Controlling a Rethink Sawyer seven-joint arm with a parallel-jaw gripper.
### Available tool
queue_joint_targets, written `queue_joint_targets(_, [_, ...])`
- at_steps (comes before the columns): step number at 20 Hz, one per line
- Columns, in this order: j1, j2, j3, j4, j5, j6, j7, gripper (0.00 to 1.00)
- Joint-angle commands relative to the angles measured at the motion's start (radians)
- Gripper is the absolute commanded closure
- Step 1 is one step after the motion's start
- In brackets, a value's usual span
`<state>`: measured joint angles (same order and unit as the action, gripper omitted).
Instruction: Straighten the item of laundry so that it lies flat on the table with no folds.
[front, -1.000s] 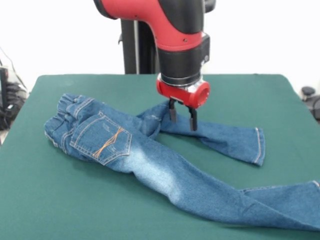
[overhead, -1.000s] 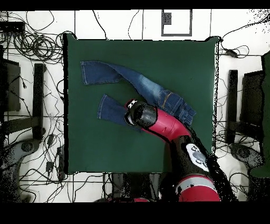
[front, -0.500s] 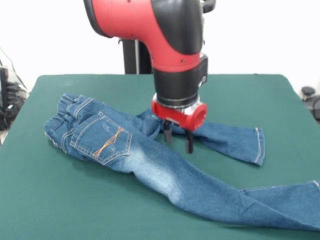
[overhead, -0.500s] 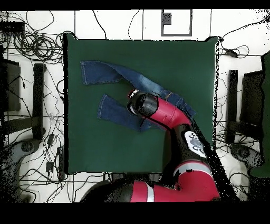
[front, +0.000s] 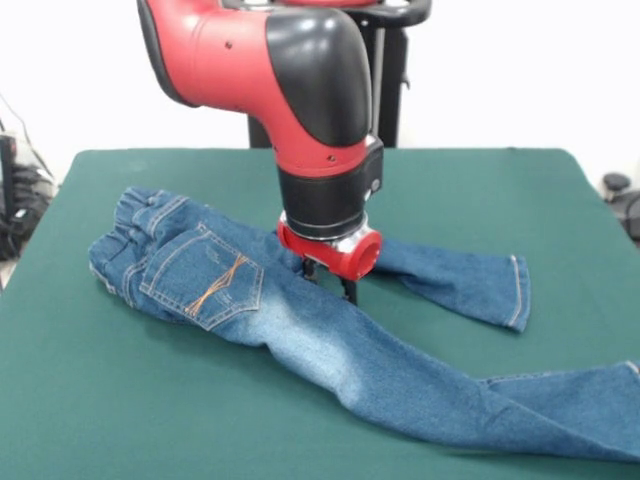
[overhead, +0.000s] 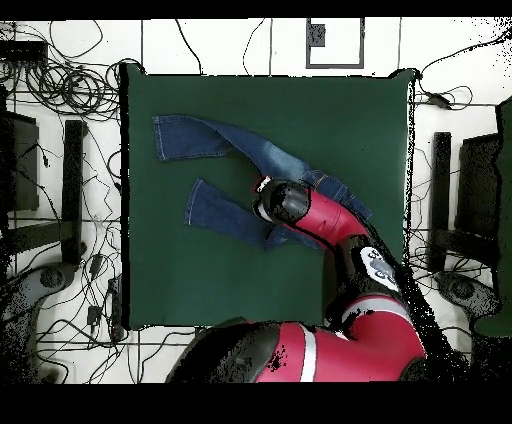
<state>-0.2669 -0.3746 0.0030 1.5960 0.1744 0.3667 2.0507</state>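
Note:
The blue denim jeans (front: 330, 350) lie crumpled on the green table (front: 500, 190). The waist and a back pocket are at the left. One leg runs to the front right, and the other bends to the right behind it. My gripper (front: 330, 280) is low over the crotch, where the two legs meet. Its fingers are apart and their tips reach down to the denim. In the overhead view the arm's wrist (overhead: 283, 203) hides the gripper, and the jeans (overhead: 215, 210) spread left of it across the table (overhead: 330, 110).
Green table surface shows on all sides of the jeans. The front leg's hem (front: 625, 370) reaches the picture's right edge. Cables (overhead: 60, 90) and stands lie on the floor around the table.
The arm has swung left in the front view and come lower. The gripper has moved from over the rear leg to the crotch of the jeans, with its fingertips now down at the cloth.

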Motion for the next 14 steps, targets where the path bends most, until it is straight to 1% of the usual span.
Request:
queue_joint_targets(1, [0.026, 0.018, 0.072, -0.003, -0.042, 0.061, 0.038, 0.0])
queue_joint_targets(5, [0.043, 0.034, 0.066, -0.008, -0.041, 0.03, 0.063, 0.0])
queue_joint_targets(9, [0.027, 0.018, 0.078, -0.01, -0.035, 0.068, 0.049, 0.0])
queue_joint_targets(14, [-0.002, -0.029, 0.092, 0.005, -0.034, 0.128, 0.021, 0.0])
